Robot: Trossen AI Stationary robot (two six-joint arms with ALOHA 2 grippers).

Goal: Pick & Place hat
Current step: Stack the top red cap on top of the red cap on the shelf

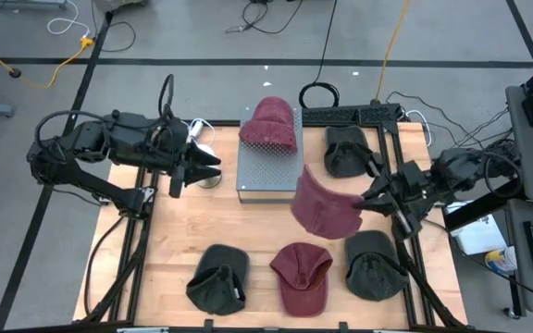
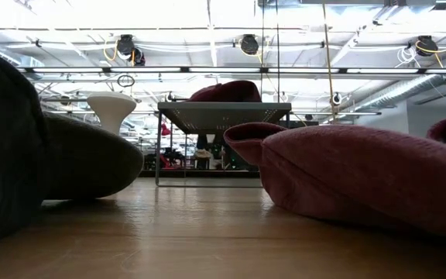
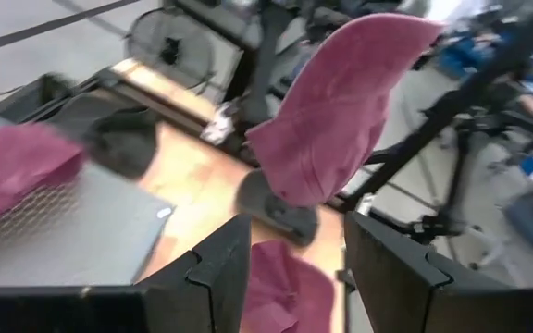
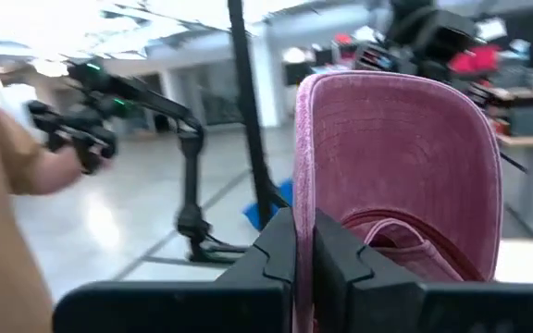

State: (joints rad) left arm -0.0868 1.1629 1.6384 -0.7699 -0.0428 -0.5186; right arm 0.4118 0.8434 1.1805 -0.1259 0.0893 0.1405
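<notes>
A maroon hat [image 1: 322, 205] hangs in the air over the table's middle right, and my right gripper [image 1: 366, 198] is shut on it. The left wrist view shows the same hat [image 3: 340, 111] clear of the wood. A second maroon hat [image 1: 271, 125] rests on a grey perforated platform [image 1: 265, 171] at the far middle. My left gripper [image 1: 204, 166] stands open beside the platform's left side with nothing between its fingers [image 3: 220, 277]. My right gripper pinches the hat's edge [image 4: 302, 185] between its two fingers. They come in about level from the table's right. The hat is lifted clear of the table and reaches past the fingertips toward the table's left.
Dark hats lie at the far right [image 1: 348, 150], near right [image 1: 373, 265] and near left [image 1: 218, 277]. A maroon cap [image 1: 302, 276] lies at the near middle. A white object [image 2: 111, 108] stands left of the platform. Black frames run along both table sides.
</notes>
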